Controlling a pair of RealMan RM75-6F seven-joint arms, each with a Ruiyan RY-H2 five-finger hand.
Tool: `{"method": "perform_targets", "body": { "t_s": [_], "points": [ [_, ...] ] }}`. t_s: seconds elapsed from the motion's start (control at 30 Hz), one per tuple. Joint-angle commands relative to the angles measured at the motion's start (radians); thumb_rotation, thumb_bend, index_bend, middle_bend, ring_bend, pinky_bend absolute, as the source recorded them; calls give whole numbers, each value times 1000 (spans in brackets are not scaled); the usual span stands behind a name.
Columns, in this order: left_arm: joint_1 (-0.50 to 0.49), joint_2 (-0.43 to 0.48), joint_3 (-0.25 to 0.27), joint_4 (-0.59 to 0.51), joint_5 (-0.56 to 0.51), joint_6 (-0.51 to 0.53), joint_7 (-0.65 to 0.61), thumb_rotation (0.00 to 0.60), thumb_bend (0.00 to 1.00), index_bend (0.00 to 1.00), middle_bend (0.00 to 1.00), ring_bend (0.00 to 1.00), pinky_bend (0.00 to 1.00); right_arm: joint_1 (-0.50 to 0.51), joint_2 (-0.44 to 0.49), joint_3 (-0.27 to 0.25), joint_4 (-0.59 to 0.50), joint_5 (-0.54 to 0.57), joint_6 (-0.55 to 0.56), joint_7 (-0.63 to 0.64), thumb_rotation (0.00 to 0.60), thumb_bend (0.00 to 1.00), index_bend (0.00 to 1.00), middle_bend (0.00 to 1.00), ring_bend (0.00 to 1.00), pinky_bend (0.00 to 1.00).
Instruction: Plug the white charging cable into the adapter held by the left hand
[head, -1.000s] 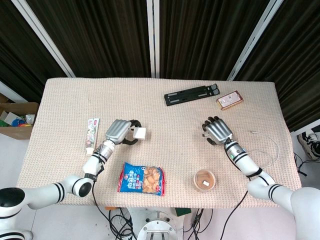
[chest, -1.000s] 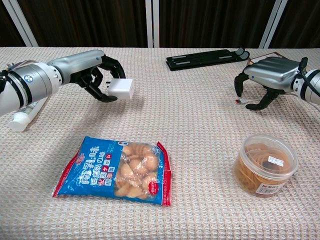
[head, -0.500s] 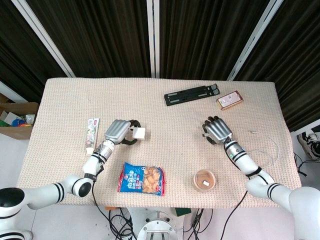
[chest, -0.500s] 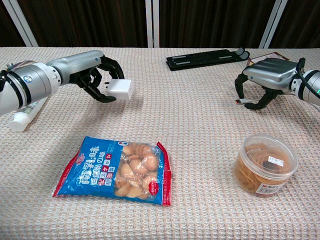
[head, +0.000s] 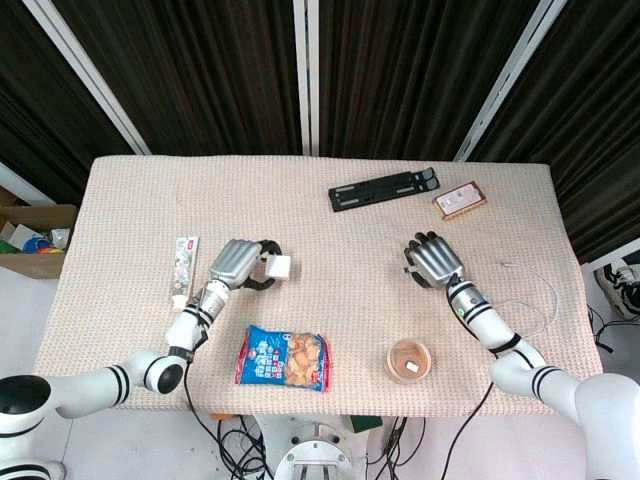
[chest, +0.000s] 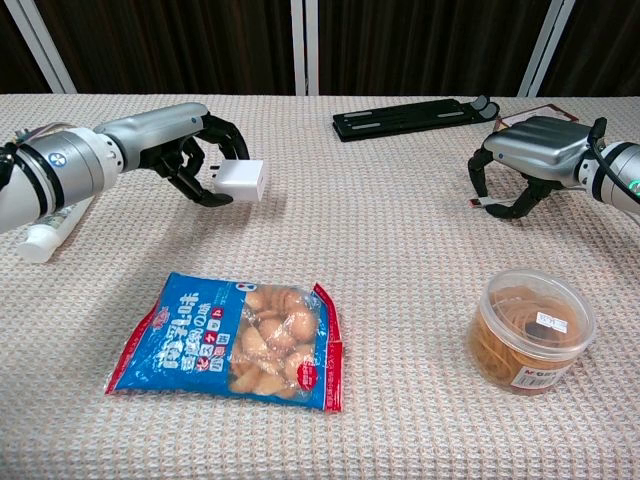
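The snack bag (chest: 232, 343) at the table's (head: 330, 225) front edge serves as the landmark. Far to its left and further back, a white tube (head: 183, 268) lies lengthwise on the cloth, its cap toward the front. Just right of the tube, behind the bag's left end, the left hand (chest: 190, 152) hovers above the table, its dark fingers (chest: 205, 196) curled around a white adapter (chest: 241, 180), which it pinches from the left so the block's free face points right. The adapter sits back and slightly left of the bag's middle, clear of the cloth. Well behind the bag and to its right, near the far edge, a long black bar (head: 384, 189) lies aslant. Right of the bag at the same depth stands a round clear tub (chest: 530, 329) holding tan rubber bands. Behind the tub, the right hand (chest: 533, 159) arches palm-down over the cloth, fingers (chest: 479, 170) bent downward; a small dark tip (chest: 477, 205) shows at its fingertips, but whether it is pinched I cannot tell. Beyond that hand, near the far right corner, rests a small pink-and-brown packet (head: 460, 199). The white cable (head: 540, 291) loops on the cloth at the table's right edge, well right of the bag and past the right forearm.
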Motion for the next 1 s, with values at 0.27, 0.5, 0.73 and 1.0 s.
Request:
{"method": "perform_targets", "body": {
  "t_s": [0.27,0.5,0.73,1.0],
  "points": [
    [0,21,-13,-21,1,12,1,600,483,588,513,756,989,-24,52,36,-84,4,96,3,600,534,652,458,217,299],
    [-16,69,-60,-87,-25,9,-4,600,486,588,513,756,989,-31,154,88,-277,32,148,-70,600,698,673,558,342,385],
    [-36,120,-104,-162,-80,-8,5,600,488,588,513,756,989,-3,225,138,-482,98,116,-191,600,778,675,625,396,419],
    [-64,139,-110,-216,-162,-20,81,600,488,588,513,756,989,80,255,208,-644,278,27,-389,600,778,679,633,398,420]
  ]
}}
